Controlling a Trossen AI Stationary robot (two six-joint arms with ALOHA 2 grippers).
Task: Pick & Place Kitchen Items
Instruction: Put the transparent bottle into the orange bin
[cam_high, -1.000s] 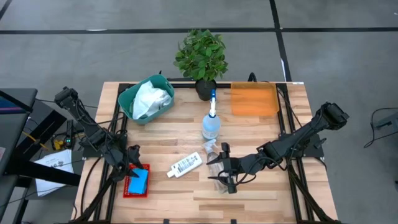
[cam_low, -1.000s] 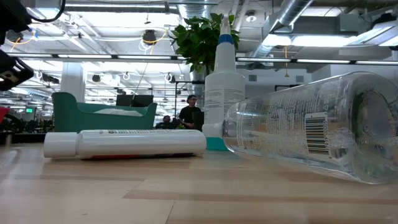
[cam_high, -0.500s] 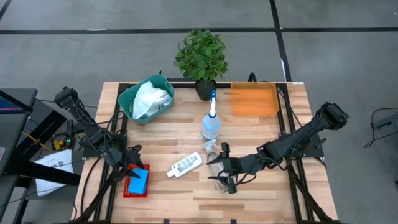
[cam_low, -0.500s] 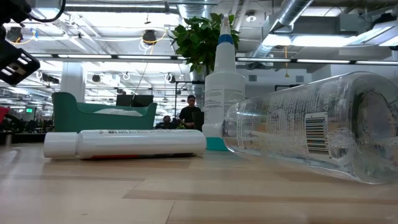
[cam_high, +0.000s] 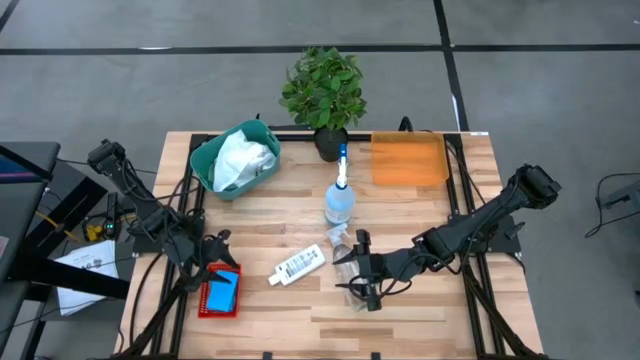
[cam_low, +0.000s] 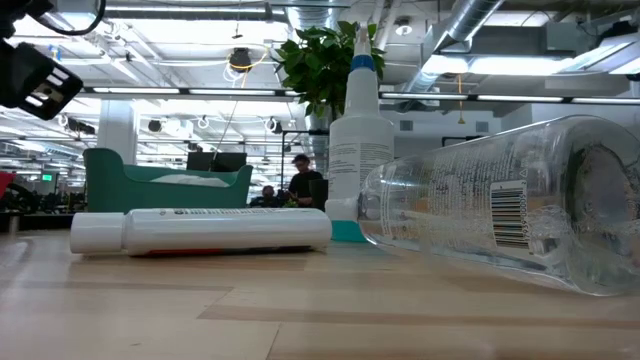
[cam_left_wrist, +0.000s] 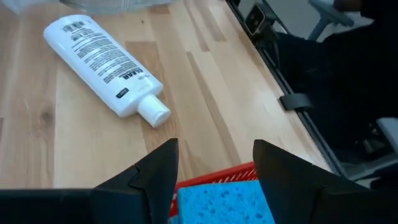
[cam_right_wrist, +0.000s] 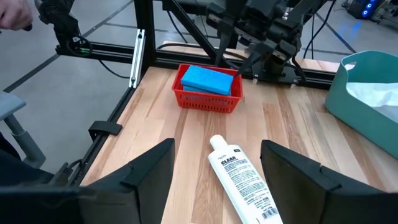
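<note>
- Blue sponge (cam_high: 223, 290) lies in the red basket (cam_high: 204, 303) at the lower left of the high view, close to the table's left edge; it sits flat and fills most of the basket.
- Left gripper (cam_high: 213, 253) hangs just above the basket's upper end, fingers spread and holding nothing — the left wrist view shows the sponge between and below its fingertips.
- White labelled bottle (cam_high: 300, 264) lies on its side at centre, clear of the basket, cap toward the lower left.
- One clear spray bottle (cam_high: 340, 198) stands upright above centre; a second clear bottle (cam_high: 348, 262) lies on its side just right of the white one.
- Right gripper (cam_high: 358, 268) hovers high over that lying bottle, jaws apart; it is not touching it.
- White cloth (cam_high: 240, 158) fills the teal bin (cam_high: 205, 160) at upper left; an orange tray (cam_high: 408, 160) sits at upper right beside the potted plant (cam_high: 323, 92).
- Judgement: the sponge placement looks complete. The next pick — likely the white bottle or the lying clear one — calls for a low grasp across the body.
- Open room: bare wood along the bottom and the right of centre; the two lying bottles sit near each other, so the arms risk crowding there.
</note>
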